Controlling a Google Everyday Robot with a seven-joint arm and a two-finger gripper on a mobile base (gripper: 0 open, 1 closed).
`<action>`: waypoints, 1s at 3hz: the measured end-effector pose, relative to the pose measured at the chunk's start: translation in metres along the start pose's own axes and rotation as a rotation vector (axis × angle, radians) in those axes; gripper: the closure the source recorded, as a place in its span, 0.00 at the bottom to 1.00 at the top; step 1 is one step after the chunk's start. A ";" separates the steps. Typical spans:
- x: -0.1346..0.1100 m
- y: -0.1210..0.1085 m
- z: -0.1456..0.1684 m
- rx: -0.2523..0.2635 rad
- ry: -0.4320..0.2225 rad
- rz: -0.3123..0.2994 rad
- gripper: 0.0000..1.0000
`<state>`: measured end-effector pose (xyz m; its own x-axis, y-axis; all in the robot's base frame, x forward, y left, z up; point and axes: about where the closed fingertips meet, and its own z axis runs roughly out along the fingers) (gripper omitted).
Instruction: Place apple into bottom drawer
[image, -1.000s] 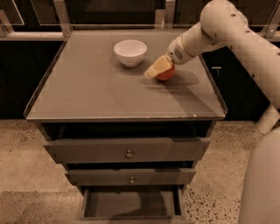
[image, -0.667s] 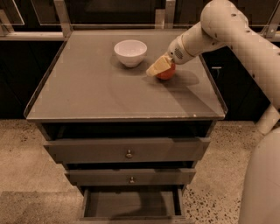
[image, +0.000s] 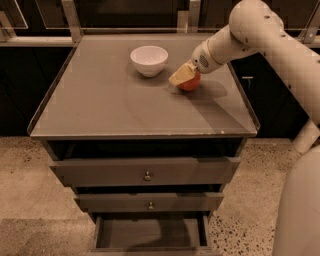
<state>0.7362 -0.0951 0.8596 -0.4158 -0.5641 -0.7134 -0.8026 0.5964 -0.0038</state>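
Camera view looks down on a grey cabinet (image: 125, 107) with three drawers in its front. The apple (image: 192, 84) sits on the cabinet's top, toward the back right, with the gripper (image: 183, 75) lying against its upper left side. Whether the gripper has clenched on the fruit or merely rests against it cannot be told. The arm (image: 250, 30) reaches in from the cabinet's right side.

The apple looks firm, smooth-skinned and light. Being round, it will likely roll if nudged and slip if pinched off-centre. The safest hold is probably across its widest part, from opposite sides, with moderate pressure so that the skin is not bruised.

A white bowl (image: 149, 60) stands on the cabinet's top too, back centre, near the apple but apart from it. A sideways sweep that way could knock it.

The bottom drawer (image: 150, 234) is pulled out at the foot of the cabinet, and nothing shows in it. The top drawer (image: 100, 171) and middle drawer (image: 110, 202) jut out a little above it, and the cabinet's top does not overhang them all. The apple would probably have to come forward past the cabinet's front edge, then down low in front of those drawers.
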 end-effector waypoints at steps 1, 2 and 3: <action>0.003 0.002 -0.006 -0.011 0.012 -0.008 1.00; 0.016 0.013 -0.045 0.007 -0.009 0.024 1.00; 0.023 0.048 -0.112 0.071 -0.083 0.051 1.00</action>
<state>0.6397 -0.1436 0.9214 -0.4166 -0.4845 -0.7692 -0.7475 0.6642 -0.0135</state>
